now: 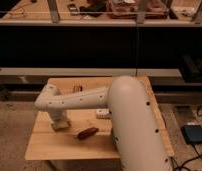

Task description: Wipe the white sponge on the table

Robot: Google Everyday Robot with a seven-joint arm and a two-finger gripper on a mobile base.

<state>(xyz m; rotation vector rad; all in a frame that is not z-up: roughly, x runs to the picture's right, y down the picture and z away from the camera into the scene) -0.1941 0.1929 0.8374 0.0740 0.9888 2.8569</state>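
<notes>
My arm reaches from the lower right across the light wooden table [44, 147] to its left side. My gripper [60, 123] points straight down there, near the table's left edge. A small off-white block, the white sponge [60, 126], sits right at the gripper's tip and rests on the tabletop. The wrist hides most of the sponge from above.
A red-brown oblong object [87, 133] lies just right of the gripper, towards the front. A flat whitish packet [102, 113] lies mid-table beside the arm. A small brown item [77, 88] sits near the back edge. Dark shelving [94, 45] stands behind the table.
</notes>
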